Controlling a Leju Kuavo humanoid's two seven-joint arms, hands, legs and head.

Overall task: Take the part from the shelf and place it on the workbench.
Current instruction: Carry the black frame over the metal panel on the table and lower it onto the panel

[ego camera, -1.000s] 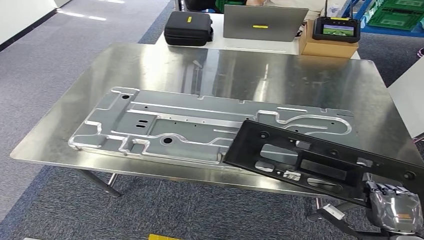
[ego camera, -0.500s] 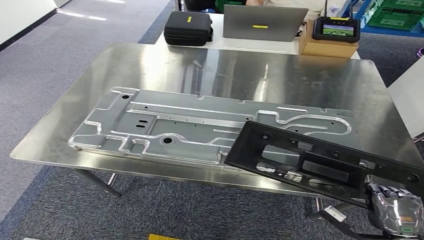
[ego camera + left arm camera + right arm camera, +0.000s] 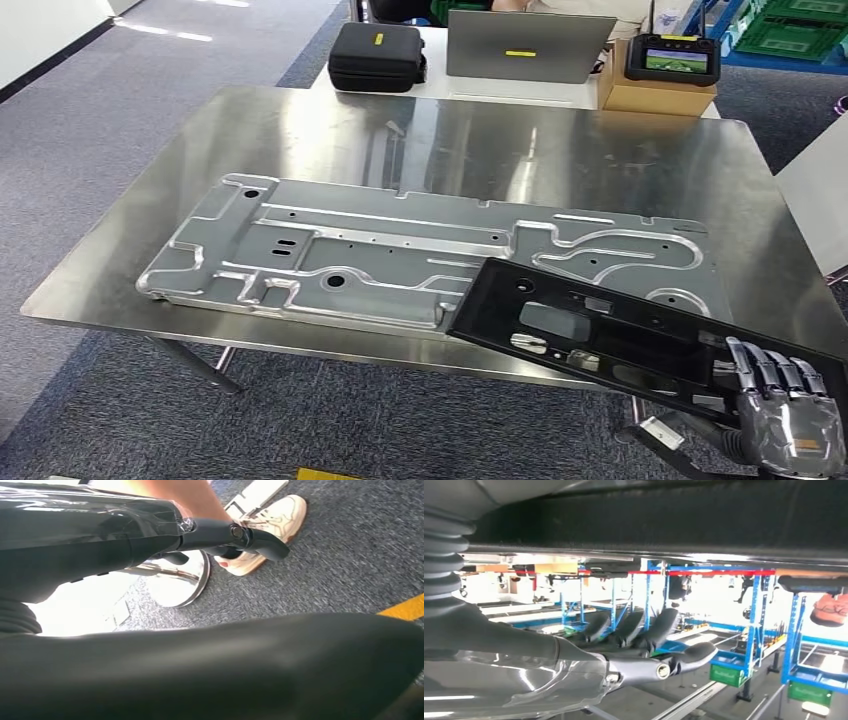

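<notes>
The black plastic part, a long frame with cut-outs, lies low on the front right of the steel workbench. Its far left corner overlaps the grey metal plate, and its near right end reaches past the bench's front edge. My right hand is at that end, fingers stretched up against the part's edge. In the right wrist view the right hand has its fingers and thumb apart with nothing between them, under the dark part. My left hand hangs over the floor, thumb out, holding nothing.
Behind the bench a white table carries a black case, a laptop and a controller on a cardboard box. A person's shoe stands on the carpet near my left hand. Blue racks with green crates fill the room.
The black part has come down from a tilt and now lies nearly flat on the bench. My right hand's fingers, curled at the part's end before, now stretch out.
</notes>
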